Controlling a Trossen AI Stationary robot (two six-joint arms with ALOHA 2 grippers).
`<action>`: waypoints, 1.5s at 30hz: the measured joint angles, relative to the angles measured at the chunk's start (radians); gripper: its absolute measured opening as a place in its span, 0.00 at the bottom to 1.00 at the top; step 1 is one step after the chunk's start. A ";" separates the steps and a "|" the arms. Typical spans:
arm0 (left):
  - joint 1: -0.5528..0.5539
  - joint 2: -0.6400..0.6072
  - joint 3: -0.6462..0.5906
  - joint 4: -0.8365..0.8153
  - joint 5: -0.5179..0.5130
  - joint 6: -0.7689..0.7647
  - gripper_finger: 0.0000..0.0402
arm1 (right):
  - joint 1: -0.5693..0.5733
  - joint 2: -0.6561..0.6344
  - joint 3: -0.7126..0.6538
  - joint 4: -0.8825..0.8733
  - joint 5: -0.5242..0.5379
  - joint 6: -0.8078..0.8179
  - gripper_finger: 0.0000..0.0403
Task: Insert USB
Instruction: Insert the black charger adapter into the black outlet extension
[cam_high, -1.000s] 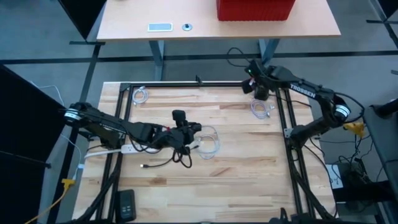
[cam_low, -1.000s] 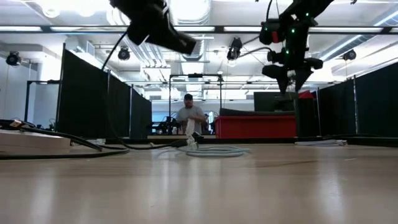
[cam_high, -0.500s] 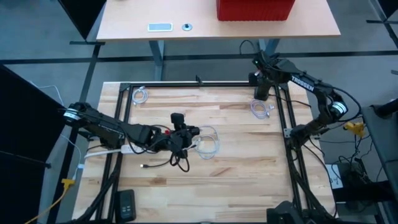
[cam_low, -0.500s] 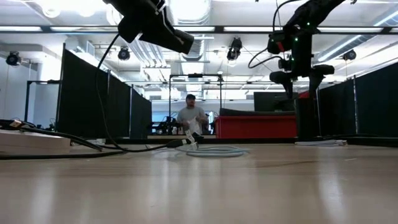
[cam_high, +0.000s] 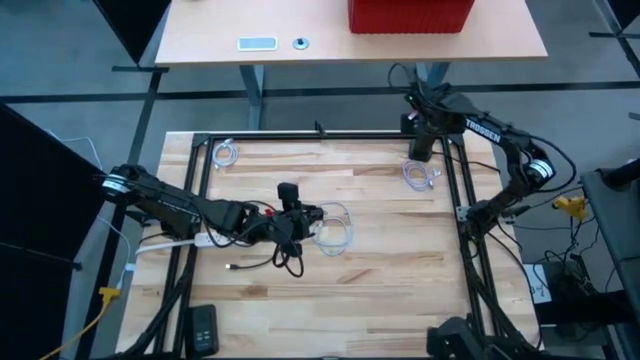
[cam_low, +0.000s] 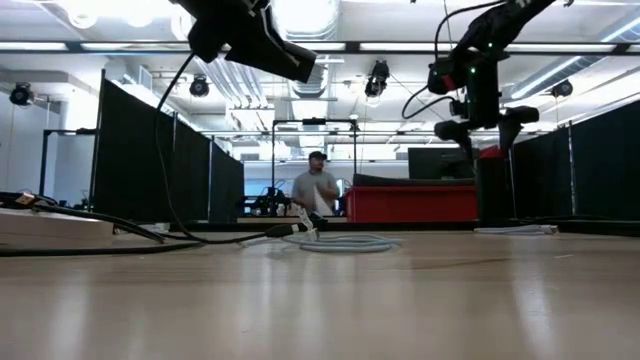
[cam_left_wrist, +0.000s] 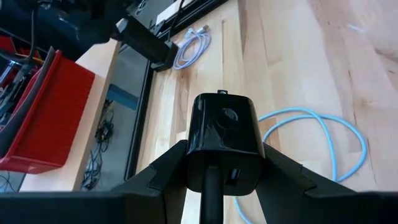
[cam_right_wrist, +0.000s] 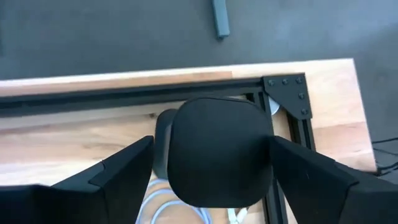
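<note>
The black, rounded-square plastic USB charger block (cam_left_wrist: 221, 140) sits upright between the fingers of the left gripper (cam_high: 296, 218), above the middle-left of the pale wooden slatted table (cam_high: 390, 290). The jaws stand about half closed, pressed on the block's two flat sides, so it is firmly held.

It looks light and rigid with a smooth, glossy shell, so it could slip or twist in the grip if pushed off-axis. The flat side faces are probably the best place to hold it, leaving the port face free.

A light blue, loosely coiled cable (cam_left_wrist: 297, 111) lies on the wood just beside the block. It looks soft and springy. It is likely best taken at the stiff plug shell, since the cord would bend under a push. I cannot make out its plug here.

The right gripper (cam_high: 421, 148) hangs at the table's far right corner, over a small white coiled cable (cam_high: 421, 176). Whether it grips anything I cannot tell.
</note>
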 joint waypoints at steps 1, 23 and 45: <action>0.000 0.000 0.000 0.000 0.000 0.000 0.36 | 0.000 0.008 0.001 0.004 0.012 0.000 0.74; 0.000 0.000 0.000 -0.005 0.002 -0.001 0.36 | -0.007 0.041 0.079 -0.110 -0.035 0.055 0.72; 0.000 0.000 0.000 -0.008 0.024 -0.007 0.36 | -0.020 0.003 0.089 -0.150 -0.039 0.028 0.79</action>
